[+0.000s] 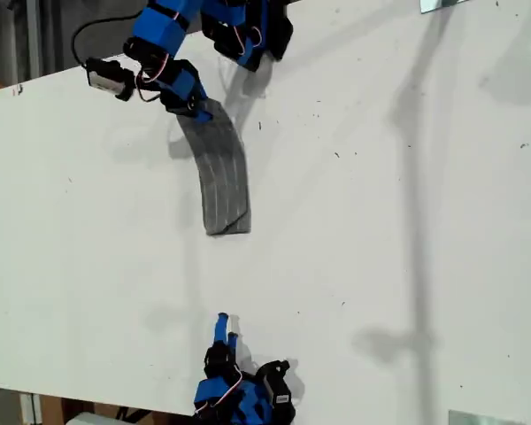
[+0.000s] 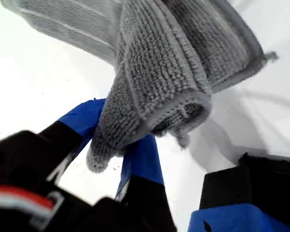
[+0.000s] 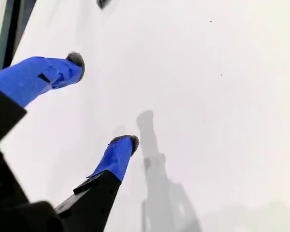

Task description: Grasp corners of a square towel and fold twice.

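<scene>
So the big white surface (image 1: 380, 248) takes up nearly the whole exterior view, matte with a few tiny dark specks and some long soft shadows running down it. Its far edge cuts diagonally across the exterior view's top left, with a dim grey room behind it, and the near edge shows at the bottom left of that view with something brownish underneath. Loads of bare surface on the exterior view's right half, and a wide empty stretch between my two arms. The towel (image 1: 221, 173) is folded into a long narrow grey strip with thin pale stripes, one end lying flat near the middle of the surface and the other end lifted up toward the top of the exterior view. My first claw (image 2: 117, 145) is pinching that raised end, bunched fuzzy cloth squeezed between the blue tips. My second claw (image 3: 104, 104) sits at the exterior view's bottom edge, tips spread apart with nothing between them, hovering over plain white surface, well apart from the towel.
</scene>
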You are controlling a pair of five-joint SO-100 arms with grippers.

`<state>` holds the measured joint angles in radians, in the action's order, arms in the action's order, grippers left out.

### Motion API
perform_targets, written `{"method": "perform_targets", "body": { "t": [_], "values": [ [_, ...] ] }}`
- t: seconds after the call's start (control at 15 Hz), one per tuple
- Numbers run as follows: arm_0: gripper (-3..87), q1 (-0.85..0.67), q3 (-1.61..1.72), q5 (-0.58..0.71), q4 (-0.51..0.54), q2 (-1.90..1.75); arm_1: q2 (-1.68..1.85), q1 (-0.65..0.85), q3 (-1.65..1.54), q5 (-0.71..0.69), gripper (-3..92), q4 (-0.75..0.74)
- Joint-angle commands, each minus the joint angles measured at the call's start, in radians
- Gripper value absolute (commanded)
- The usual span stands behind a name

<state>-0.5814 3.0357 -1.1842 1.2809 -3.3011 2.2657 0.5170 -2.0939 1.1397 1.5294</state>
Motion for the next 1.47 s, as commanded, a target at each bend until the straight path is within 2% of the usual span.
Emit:
{"method": "perform_targets", "body": {
  "t": [0.0,0.33,0.8,0.87,0.93,1.0,1.13,1.27,1.4],
  "values": [
    [26.1,0.014,-0.005,-0.008,0.008,-0.005,-0.112,-0.092,0.19,-0.063,-0.1,-0.043],
    [26.1,0.015,-0.003,-0.006,0.008,-0.006,-0.479,-0.212,0.543,-0.236,-0.1,-0.109],
    [25.9,0.017,-0.002,-0.008,0.008,-0.011,-0.802,-0.219,0.77,-0.423,-0.1,-0.295],
    [25.9,0.017,-0.002,-0.008,0.008,-0.011,-0.844,-0.221,0.793,-0.426,6.7,-0.296],
    [25.8,0.017,-0.002,-0.008,0.008,-0.011,-0.861,-0.224,0.798,-0.426,20.4,-0.313],
    [25.8,0.017,-0.002,-0.008,0.008,-0.011,-0.862,-0.225,0.802,-0.428,25.6,-0.322],
    [25.8,0.017,0.0,-0.006,0.008,-0.011,-0.836,-0.221,0.824,-0.436,29.5,-0.31],
    [25.8,0.017,0.0,-0.006,0.008,-0.012,-0.75,-0.192,0.836,-0.446,28.9,-0.249],
    [25.8,0.017,0.0,-0.006,0.008,-0.014,-0.443,-0.133,0.652,-0.403,29.6,-0.227]
  ]
}}
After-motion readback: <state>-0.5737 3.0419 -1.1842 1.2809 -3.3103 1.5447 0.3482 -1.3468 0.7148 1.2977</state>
